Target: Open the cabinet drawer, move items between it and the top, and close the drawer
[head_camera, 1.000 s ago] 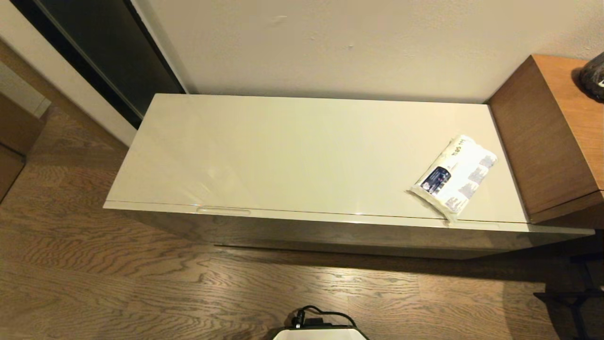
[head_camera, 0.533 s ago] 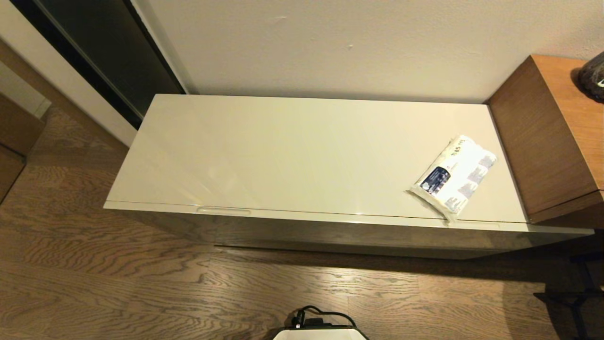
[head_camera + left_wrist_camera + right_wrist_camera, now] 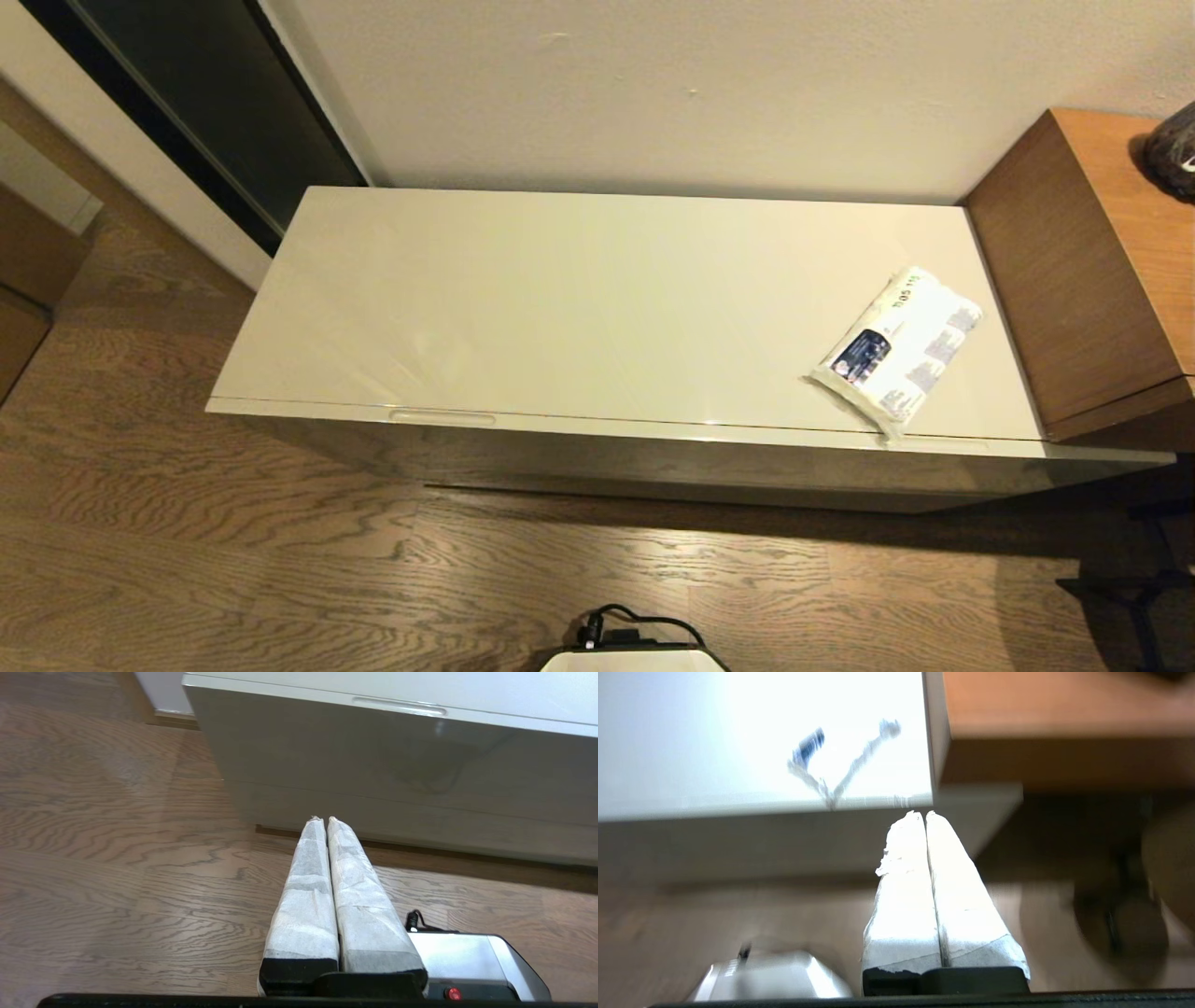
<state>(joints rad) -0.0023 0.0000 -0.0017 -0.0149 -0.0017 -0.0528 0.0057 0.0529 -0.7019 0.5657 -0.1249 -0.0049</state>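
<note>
The glossy cream top (image 3: 579,299) of the cabinet carries a white tissue pack (image 3: 896,350) with a dark-blue label at its right front corner. The drawer (image 3: 653,462) below is pushed in, its oblong notch (image 3: 442,417) at the front left. The slippers are out of view. Neither arm shows in the head view. In the left wrist view my left gripper (image 3: 325,820) is shut and empty, high over the floor before the cabinet front (image 3: 373,756), below the notch (image 3: 399,707). In the right wrist view my right gripper (image 3: 920,814) is shut and empty, just below the cabinet's right front corner, with the tissue pack (image 3: 822,765) above.
A taller brown wooden unit (image 3: 1092,280) adjoins the cabinet on the right, with a dark object (image 3: 1174,149) on it. Wooden floor (image 3: 373,579) spreads in front. My base (image 3: 635,653) sits at the bottom centre. A dark doorway (image 3: 205,103) is at the back left.
</note>
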